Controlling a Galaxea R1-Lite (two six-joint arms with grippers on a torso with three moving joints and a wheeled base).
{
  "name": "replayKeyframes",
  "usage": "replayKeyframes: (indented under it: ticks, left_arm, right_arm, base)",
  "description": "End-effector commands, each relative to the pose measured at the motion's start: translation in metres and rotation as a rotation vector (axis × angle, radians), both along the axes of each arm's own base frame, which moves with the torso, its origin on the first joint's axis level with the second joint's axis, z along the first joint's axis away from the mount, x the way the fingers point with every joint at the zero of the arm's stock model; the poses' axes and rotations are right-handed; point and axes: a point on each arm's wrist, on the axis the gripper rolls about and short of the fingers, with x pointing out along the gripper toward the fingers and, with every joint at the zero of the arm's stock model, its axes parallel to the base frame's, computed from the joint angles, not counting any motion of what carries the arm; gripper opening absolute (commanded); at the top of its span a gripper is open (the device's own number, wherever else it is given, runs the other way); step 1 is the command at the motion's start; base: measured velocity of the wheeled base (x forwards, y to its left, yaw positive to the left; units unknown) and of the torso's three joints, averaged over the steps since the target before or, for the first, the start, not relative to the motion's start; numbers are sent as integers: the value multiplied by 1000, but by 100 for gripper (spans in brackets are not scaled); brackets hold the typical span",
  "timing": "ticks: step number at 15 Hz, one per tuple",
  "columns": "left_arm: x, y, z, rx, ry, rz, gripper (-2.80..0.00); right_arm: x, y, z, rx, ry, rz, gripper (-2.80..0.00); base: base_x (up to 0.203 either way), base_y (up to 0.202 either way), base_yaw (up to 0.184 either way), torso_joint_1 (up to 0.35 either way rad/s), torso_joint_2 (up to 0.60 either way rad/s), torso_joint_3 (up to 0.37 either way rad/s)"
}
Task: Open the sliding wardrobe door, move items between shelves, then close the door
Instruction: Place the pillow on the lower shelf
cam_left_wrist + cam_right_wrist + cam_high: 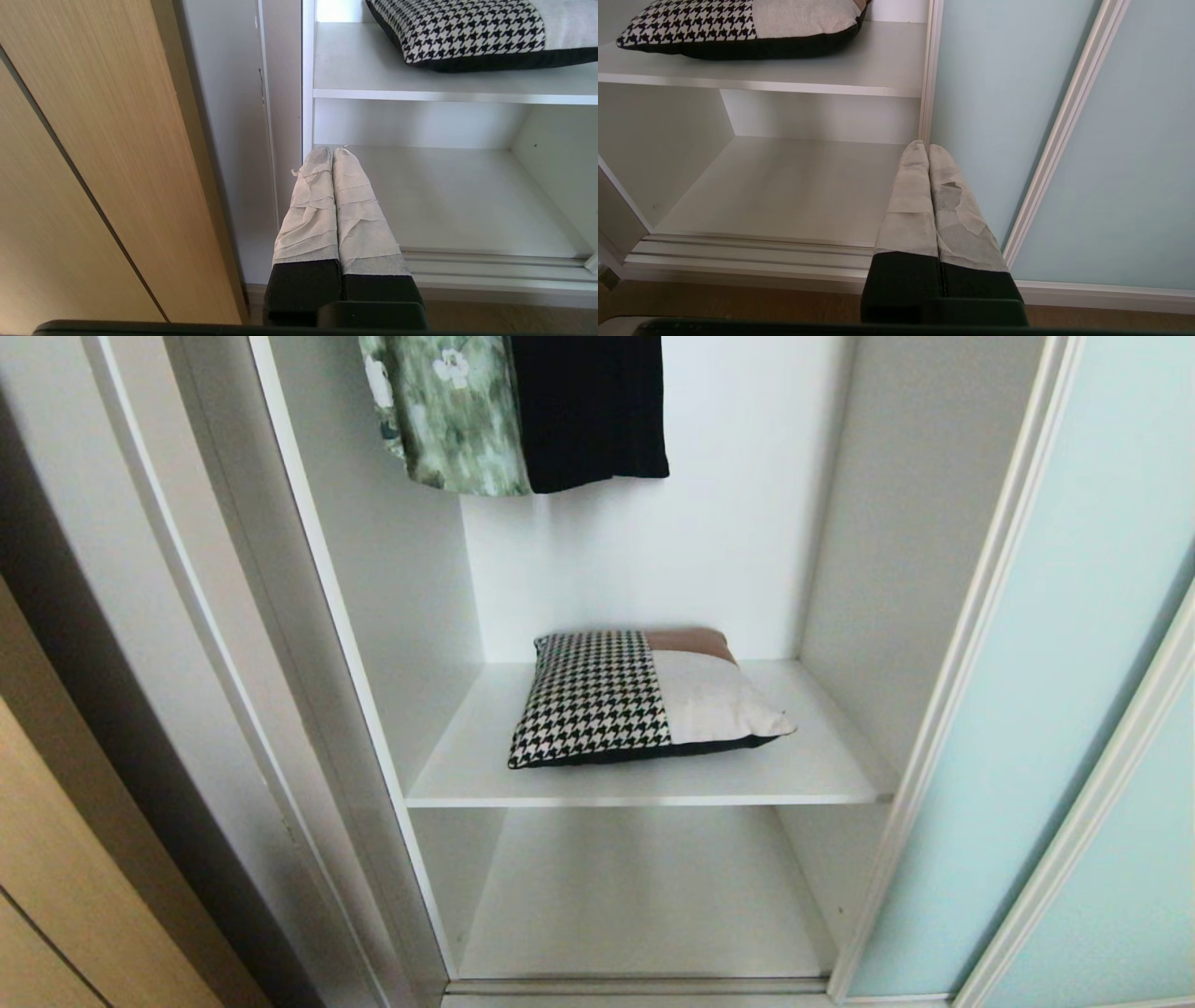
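Note:
The wardrobe stands open, with the pale aqua sliding wardrobe door (pixel 1055 709) (pixel 985 93) slid to the right. A cushion (pixel 644 700) (pixel 467 32) (pixel 738 28) with black-and-white houndstooth, a cream panel, a brown corner and a dark underside lies flat on the upper white shelf (pixel 822 775). The lower shelf (pixel 644 896) is bare. My left gripper (pixel 331 150) is shut and empty, low before the left side of the opening. My right gripper (pixel 927 145) is shut and empty, low by the door's frame edge. Neither arm shows in the head view.
A green floral garment (pixel 448 411) and a black garment (pixel 588 411) hang above the cushion. A light oak door (pixel 56 896) (pixel 93 163) stands to the left of the wardrobe. The door's floor track (pixel 738 252) runs along the foot of the opening.

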Motion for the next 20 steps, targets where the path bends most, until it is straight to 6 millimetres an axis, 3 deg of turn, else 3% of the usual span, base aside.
replayKeyframes:
  ticks: [1,16,17,20]
  left_arm:
    - [0,0,0,0,2,1,-280]
    - [0,0,0,0,3,0,-280]
    - [0,0,0,0,1,0,-280]
    - [0,0,0,0,1,1,-280]
  right_arm:
    - [0,0,0,1,0,1,-280]
    - [-1,-1,4,-11,-14,-24,-280]
    - [-5,-1,15,-12,-44,-31,-280]
    - [-9,0,75,-9,-38,-18,-280]
  base:
    - [0,0,0,0,0,0]
    - [0,0,0,0,0,0]
    - [0,0,0,0,0,0]
    - [0,0,0,0,0,0]
